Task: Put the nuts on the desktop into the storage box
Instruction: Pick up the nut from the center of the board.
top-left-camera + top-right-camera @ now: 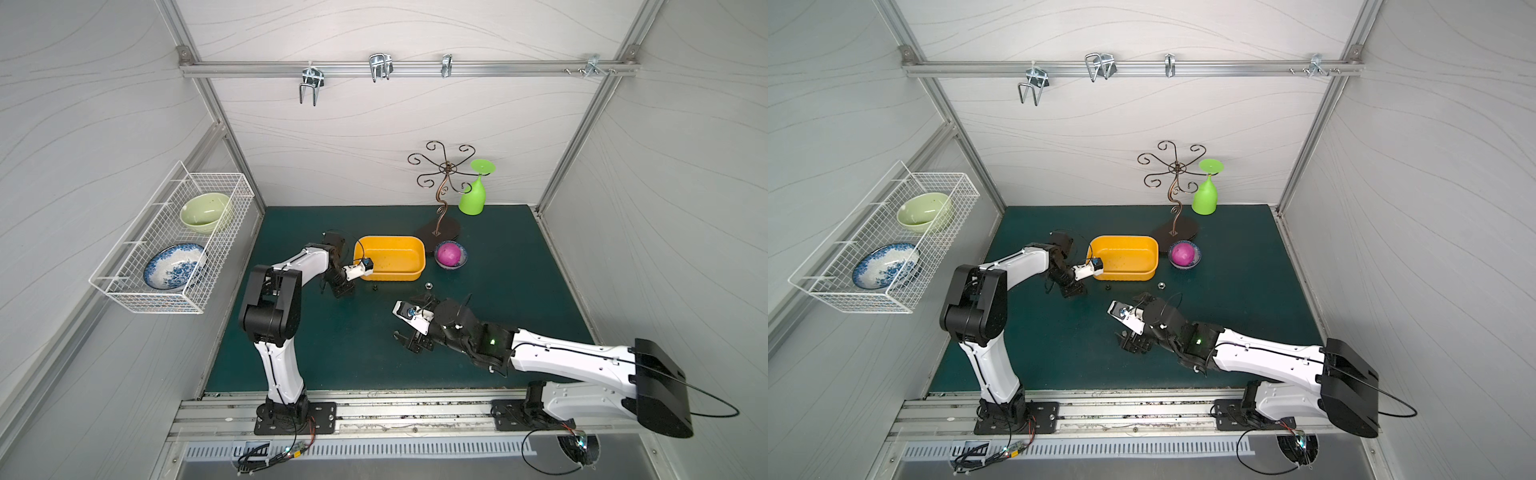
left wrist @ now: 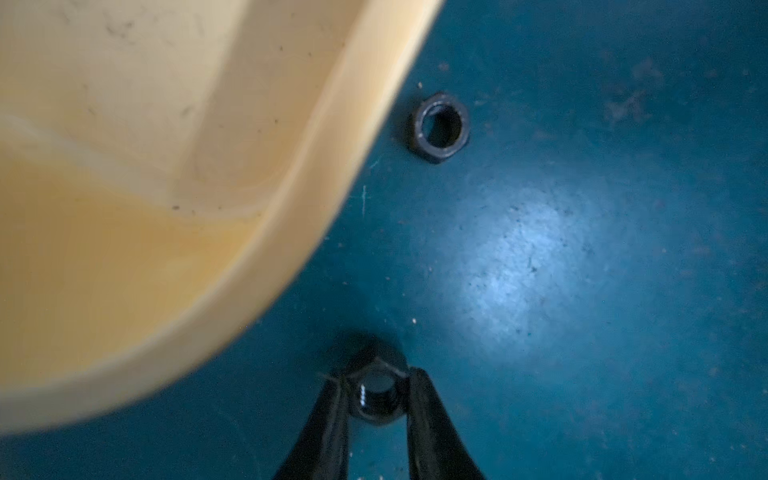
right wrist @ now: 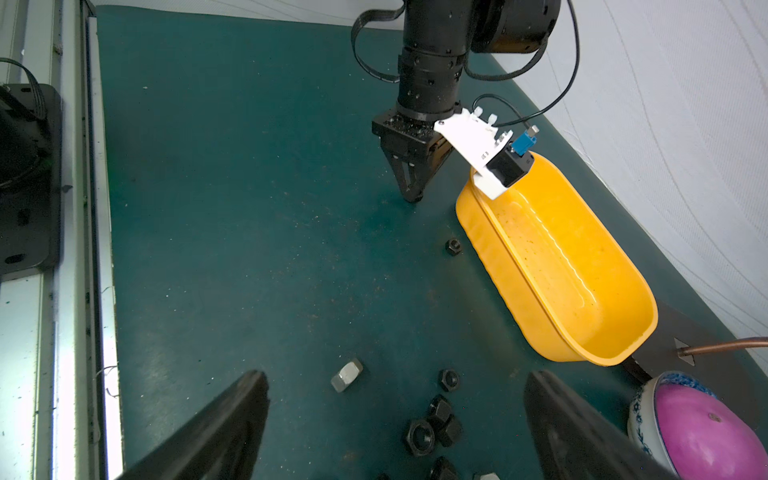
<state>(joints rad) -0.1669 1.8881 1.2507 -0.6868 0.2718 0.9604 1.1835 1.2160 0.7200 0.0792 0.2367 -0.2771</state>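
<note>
The yellow storage box stands mid-desktop, and I see no nuts in it. My left gripper is down at the desktop by the box's near-left corner, shut on a black nut. Another black nut lies beside the box's front wall. Right of it lies a silver nut. My right gripper hangs open over several black nuts, touching none.
A small bowl with a pink ball sits right of the box. Behind it stand a brown metal stand and a green glass. A white wire basket with two bowls hangs on the left wall. A grey rail borders the front.
</note>
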